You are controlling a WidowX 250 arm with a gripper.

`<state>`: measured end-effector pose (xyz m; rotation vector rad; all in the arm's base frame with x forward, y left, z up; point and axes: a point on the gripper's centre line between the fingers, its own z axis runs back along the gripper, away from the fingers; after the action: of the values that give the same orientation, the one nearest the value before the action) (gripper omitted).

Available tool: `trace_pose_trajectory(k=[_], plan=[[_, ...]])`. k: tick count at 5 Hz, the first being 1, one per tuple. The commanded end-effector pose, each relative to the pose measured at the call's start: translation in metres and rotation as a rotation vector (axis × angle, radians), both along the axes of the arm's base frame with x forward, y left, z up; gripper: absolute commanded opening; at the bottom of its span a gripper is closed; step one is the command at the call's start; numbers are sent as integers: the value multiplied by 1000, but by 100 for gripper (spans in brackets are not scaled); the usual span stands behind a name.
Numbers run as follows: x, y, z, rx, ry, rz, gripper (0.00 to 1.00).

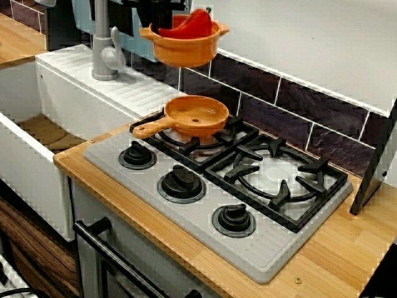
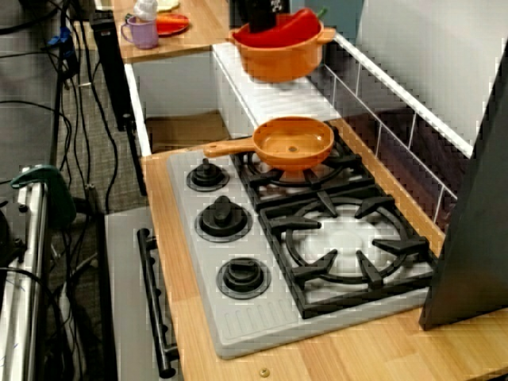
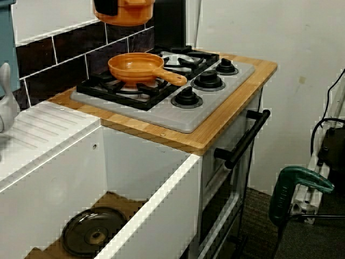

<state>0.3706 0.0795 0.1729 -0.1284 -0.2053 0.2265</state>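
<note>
Left to right in the front view: the grey faucet [image 1: 102, 53] stands just left of your pincer [image 1: 162, 18], a bit lower. Your pincer's pinching the rim of the orange pot [image 1: 186, 49], so the pot's hanging in mid-air right under it, red pepper [image 1: 191, 25] inside. Straight below sits the orange pan [image 1: 197, 116] on a burner. The second burner [image 1: 276, 175] is lower right.
</note>
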Motion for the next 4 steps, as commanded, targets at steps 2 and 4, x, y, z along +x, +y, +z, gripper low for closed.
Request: trace_pose_trajectory(k=[2, 4], plan=[[3, 14, 13, 192, -194, 41, 0], [5, 14, 10, 206, -199, 40, 0]])
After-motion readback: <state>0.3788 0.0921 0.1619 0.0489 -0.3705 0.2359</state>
